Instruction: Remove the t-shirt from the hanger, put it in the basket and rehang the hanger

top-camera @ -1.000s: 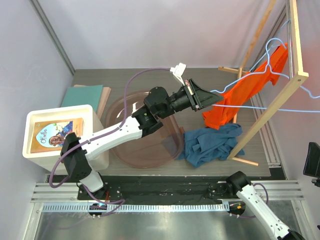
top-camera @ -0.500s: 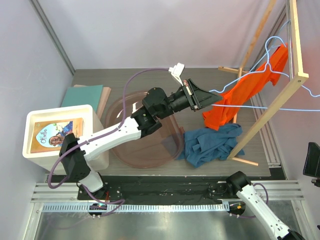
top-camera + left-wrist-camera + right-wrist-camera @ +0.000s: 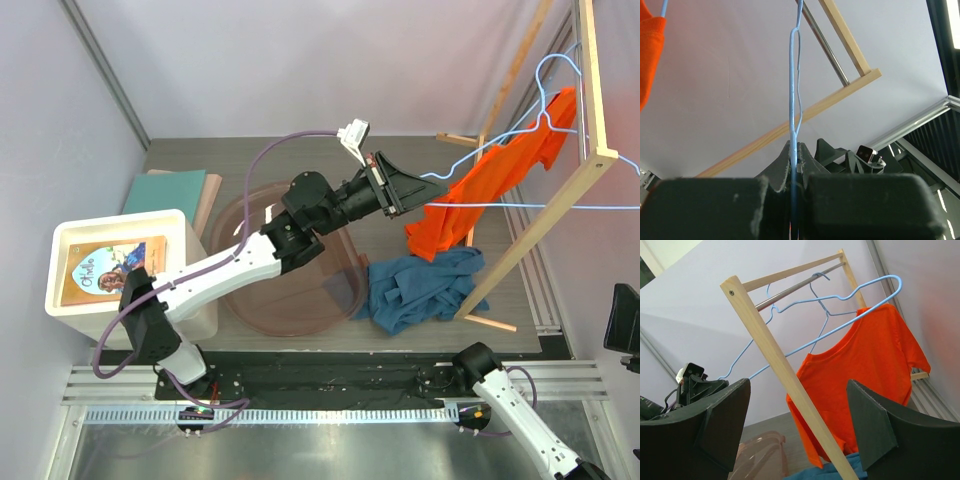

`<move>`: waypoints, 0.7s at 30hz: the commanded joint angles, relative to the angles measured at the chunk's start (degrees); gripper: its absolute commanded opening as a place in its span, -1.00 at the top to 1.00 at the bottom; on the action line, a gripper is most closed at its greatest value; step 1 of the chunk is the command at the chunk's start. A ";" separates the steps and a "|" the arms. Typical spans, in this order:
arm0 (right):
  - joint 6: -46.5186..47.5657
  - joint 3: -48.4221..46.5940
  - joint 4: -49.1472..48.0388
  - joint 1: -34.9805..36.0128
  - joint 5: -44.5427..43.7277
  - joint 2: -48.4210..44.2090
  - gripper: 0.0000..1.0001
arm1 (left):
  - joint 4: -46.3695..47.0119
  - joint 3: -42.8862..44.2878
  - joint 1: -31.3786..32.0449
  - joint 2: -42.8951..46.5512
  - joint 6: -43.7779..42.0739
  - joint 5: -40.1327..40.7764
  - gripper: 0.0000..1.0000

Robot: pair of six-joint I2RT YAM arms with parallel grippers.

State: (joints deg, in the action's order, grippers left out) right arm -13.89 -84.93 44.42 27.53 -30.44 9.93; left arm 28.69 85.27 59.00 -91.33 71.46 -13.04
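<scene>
The orange t-shirt hangs off a light-blue wire hanger hooked on the wooden rack's rail. In the right wrist view the t-shirt covers both shoulders of its hanger, and bare hanger wire runs out of the neck hole. My left gripper is shut on the end of a second, empty hanger. In the left wrist view the hanger wire is pinched between the left gripper's jaws. My right gripper stands open and empty, apart from the shirt, looking past the rack post.
The wooden rack stands at the right, its post close before the right gripper. A blue garment lies heaped on the table below the shirt. A clear pink tub sits mid-table. A white bin holds a book at the left.
The left gripper has risen a little with the hanger end. The empty hanger has moved and the t-shirt hangs as before.
</scene>
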 commanded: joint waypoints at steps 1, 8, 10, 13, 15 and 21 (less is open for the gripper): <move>-0.17 0.20 -1.09 -0.02 0.55 -0.09 -0.66 | 3.39 1.39 1.29 0.98 0.61 -1.99 0.99; 0.09 0.37 -0.92 0.07 0.11 -0.44 -0.65 | 3.73 -0.02 2.08 0.89 0.87 -4.01 0.99; 0.09 0.29 -0.92 -0.02 -0.06 -0.53 -0.65 | 4.10 -0.63 2.08 1.15 1.14 -4.80 0.99; 0.09 0.20 -0.92 0.07 0.20 -0.35 -0.66 | 3.04 -1.60 2.17 1.77 1.05 -5.59 1.00; 0.09 0.11 -0.92 0.07 0.11 -0.35 -0.65 | 2.60 -2.30 2.17 2.29 1.05 -6.03 0.99; 0.01 0.46 -1.01 -0.02 0.03 -0.44 -0.66 | 3.48 -4.51 2.26 3.18 0.17 -8.23 1.00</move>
State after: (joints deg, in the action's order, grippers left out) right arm -13.87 -84.84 44.49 27.53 -30.39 9.61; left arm 28.93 81.03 60.62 -91.20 72.01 -16.67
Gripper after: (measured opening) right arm 0.828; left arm 0.009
